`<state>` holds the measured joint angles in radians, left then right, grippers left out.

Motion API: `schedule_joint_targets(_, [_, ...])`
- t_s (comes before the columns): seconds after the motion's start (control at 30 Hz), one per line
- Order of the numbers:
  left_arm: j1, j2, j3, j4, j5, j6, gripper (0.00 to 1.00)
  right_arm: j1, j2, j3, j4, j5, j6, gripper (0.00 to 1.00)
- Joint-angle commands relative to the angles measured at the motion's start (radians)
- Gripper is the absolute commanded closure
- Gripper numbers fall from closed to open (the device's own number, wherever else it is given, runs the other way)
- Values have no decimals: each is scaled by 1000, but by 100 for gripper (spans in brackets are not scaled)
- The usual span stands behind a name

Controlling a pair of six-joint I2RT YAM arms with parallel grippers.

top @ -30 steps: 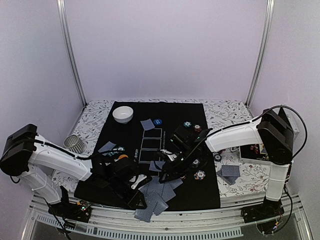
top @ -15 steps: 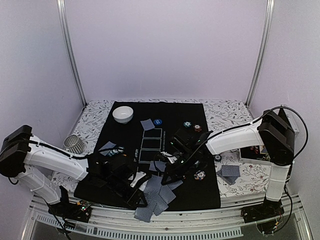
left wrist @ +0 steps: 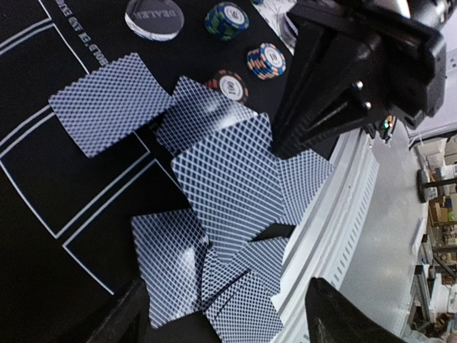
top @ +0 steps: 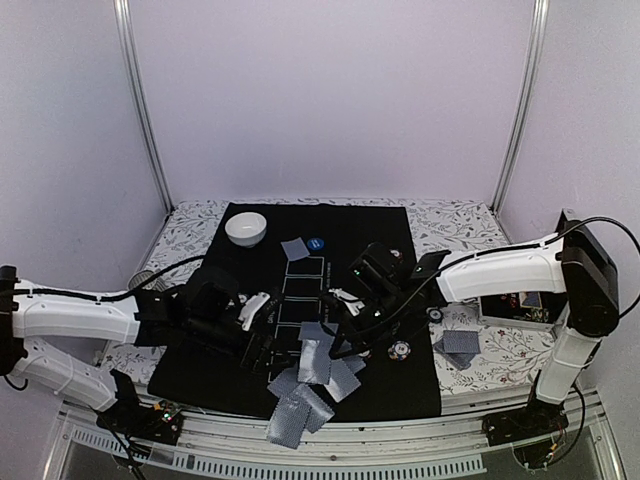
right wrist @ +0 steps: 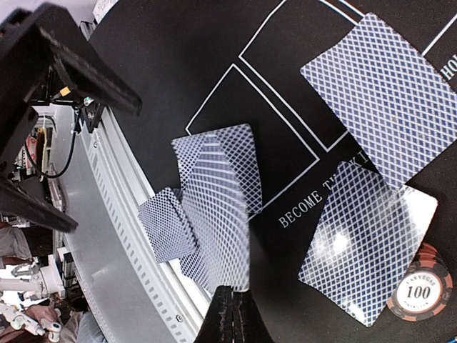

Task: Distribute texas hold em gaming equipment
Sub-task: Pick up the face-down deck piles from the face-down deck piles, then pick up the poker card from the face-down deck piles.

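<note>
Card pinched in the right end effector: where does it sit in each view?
Top external: held card low centre, over the loose pile.
Left wrist: card mid-frame, largest one.
Right wrist: card left of centre, running down into the right end effector.
Shared landmark: white rectangles on the black mat.

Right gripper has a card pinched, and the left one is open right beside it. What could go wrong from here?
1. The right gripper pinches the raised card only by one edge, so the card could slip or twist out in transit.
2. Loose cards lie out over the front rail. Either arm sweeping low may knock them off.
3. The open left gripper hangs close to the right one, and the two might collide.
</note>
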<state>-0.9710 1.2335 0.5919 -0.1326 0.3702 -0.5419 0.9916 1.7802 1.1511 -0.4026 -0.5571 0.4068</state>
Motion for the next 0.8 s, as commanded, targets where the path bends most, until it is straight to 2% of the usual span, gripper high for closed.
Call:
schedule_joint_targets(0.0, [45,4,26,68,-16,106,22,-6,-64,12,-32,36,-68,98])
schedule_joint_targets(0.13, [47,56,67,112,17,161,20,-6,-106,28,-49,56,-115,98])
schedule_joint_targets(0.43, [51,148,106,220,115,133,19,-4,-166,7,-6,-5,-161,98])
schedule_joint_targets(0.5, [52,163,117,222,132,131,30,-4,-167,6,-1,-13,-160,98])
schedule_joint_targets(0.63, [52,145,109,218,127,125,85,-4,-180,-9,-3,10,-163,98])
schedule_joint_targets(0.67, [52,132,102,215,121,122,95,-6,-183,-16,-5,19,-161,98])
schedule_joint_targets(0.7, [53,117,94,211,114,121,100,-10,-185,-23,-8,27,-159,98])
schedule_joint_targets(0.77, [54,86,78,203,100,117,100,-29,-190,-42,-11,39,-151,98])
